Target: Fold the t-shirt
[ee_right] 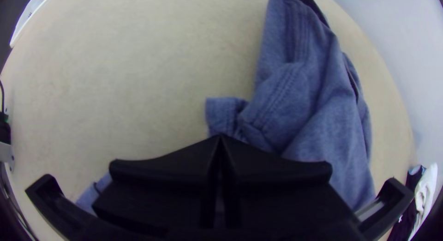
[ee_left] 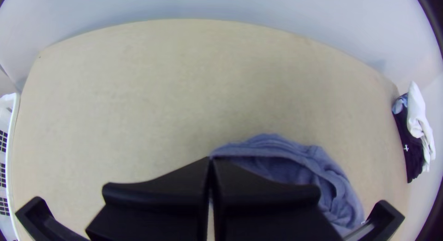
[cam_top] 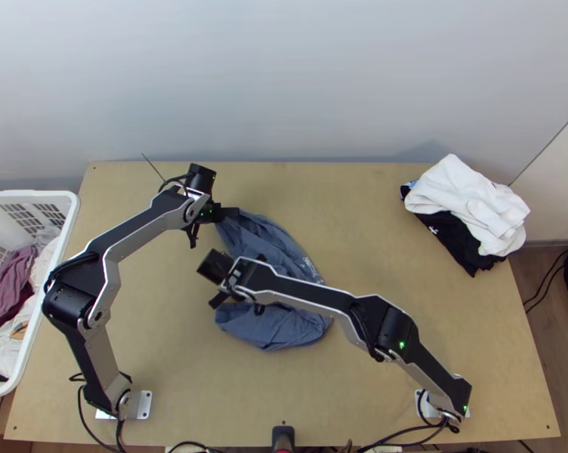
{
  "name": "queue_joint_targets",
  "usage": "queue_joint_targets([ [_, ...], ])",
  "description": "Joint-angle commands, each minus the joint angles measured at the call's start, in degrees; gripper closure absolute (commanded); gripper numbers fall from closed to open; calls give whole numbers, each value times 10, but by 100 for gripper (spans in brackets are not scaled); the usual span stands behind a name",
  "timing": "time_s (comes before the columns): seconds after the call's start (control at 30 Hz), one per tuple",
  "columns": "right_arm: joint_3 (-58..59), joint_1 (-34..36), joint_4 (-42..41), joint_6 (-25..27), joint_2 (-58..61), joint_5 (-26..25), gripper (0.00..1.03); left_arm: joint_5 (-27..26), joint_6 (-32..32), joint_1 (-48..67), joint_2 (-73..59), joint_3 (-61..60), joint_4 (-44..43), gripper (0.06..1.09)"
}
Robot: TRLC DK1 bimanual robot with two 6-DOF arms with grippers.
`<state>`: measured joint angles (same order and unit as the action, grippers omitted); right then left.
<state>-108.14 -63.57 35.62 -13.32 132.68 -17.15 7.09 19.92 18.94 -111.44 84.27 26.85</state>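
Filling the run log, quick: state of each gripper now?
Left gripper: closed, holding an edge of the blue-grey cloth t-shirt.
Right gripper: closed, over the t-shirt; can't tell if it pinches cloth.

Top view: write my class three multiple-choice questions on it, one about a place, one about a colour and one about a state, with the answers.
1. Where is the laundry basket?
A) Beside the table's left edge
B) Beside its right edge
C) In the middle of the table

2. What colour is the garment on top of the pile?
A) Red
B) Green
C) White

3. How does the blue t-shirt lie?
A) In a neat square
B) Bunched and creased
C) Spread flat and smooth

Key:
1. A: its white rim runs along the table's left edge.
2. C: white cloth lies over black cloth there.
3. B: creases run across it and its outline is uneven.
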Motion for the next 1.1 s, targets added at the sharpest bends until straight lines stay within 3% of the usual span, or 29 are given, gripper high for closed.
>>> queue_joint_targets([
  [0.0,-25,14,39,-10,-8,-4,81,-1,-1,-2,2,-4,1,104],
  [0.1,-39,9,54,-9,-12,-3,51,-1,2,0,2,-4,0,104],
  [0.23,-88,-3,95,-9,9,2,31,-1,2,0,2,-3,0,104],
  [0.57,-152,-3,142,-20,58,9,29,-7,0,-2,-1,-2,0,104],
  [0.73,-173,8,177,-27,75,24,72,-8,-1,-2,-3,0,0,104],
  [0.8,-181,20,194,-31,80,62,97,-8,-1,-3,-4,1,0,104],
  [1.07,-195,38,243,-43,58,98,100,-9,0,-7,2,3,5,104],
])
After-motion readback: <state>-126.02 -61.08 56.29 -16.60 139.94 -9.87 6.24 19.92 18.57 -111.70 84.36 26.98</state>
